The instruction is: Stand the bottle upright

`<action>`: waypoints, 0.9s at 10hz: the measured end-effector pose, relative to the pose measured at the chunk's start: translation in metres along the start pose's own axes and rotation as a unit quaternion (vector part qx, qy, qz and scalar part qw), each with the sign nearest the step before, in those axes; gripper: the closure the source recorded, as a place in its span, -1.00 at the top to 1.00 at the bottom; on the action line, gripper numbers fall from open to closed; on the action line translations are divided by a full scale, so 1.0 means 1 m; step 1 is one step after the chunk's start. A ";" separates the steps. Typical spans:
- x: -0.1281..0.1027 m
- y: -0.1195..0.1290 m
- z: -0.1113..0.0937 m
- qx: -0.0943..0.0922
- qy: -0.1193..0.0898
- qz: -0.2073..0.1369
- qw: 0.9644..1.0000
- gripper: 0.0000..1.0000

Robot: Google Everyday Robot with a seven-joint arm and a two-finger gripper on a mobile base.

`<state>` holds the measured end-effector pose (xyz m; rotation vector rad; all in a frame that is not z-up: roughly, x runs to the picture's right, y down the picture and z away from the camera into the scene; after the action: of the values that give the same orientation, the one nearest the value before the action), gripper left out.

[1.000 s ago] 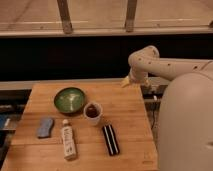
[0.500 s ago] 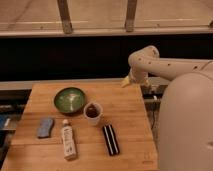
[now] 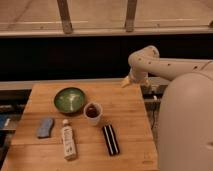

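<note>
- Bottle (image 3: pixel 68 143) lies flat on its side near the front edge of the wooden table (image 3: pixel 130 115), left of centre, narrow end pointing away.
- Black case (image 3: pixel 110 139) with white stripes lies flat to the bottle's right, apart from it.
- Blue-grey pad (image 3: pixel 45 127) lies to the bottle's left.
- Cup (image 3: pixel 93 112) of dark liquid stands upright beyond the bottle, with the green bowl (image 3: pixel 69 99) just behind it to the left.
- Arm (image 3: pixel 165 65) reaches leftward from the white body on the right, bends at a rounded joint and turns downward.
- Gripper (image 3: pixel 127 82) hangs at the table's far right corner, well apart from the bottle, fingers apart and holding nothing.
</note>
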<state>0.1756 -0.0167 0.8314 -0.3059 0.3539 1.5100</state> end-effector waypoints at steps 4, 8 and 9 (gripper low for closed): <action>-0.014 0.035 -0.016 0.003 -0.009 -0.056 0.998 0.60; -0.028 0.139 -0.032 0.014 -0.021 -0.130 0.991 0.60; -0.026 0.170 -0.036 0.015 -0.021 -0.144 0.989 0.60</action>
<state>0.0034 -0.0486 0.8128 -0.2882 0.2846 1.2239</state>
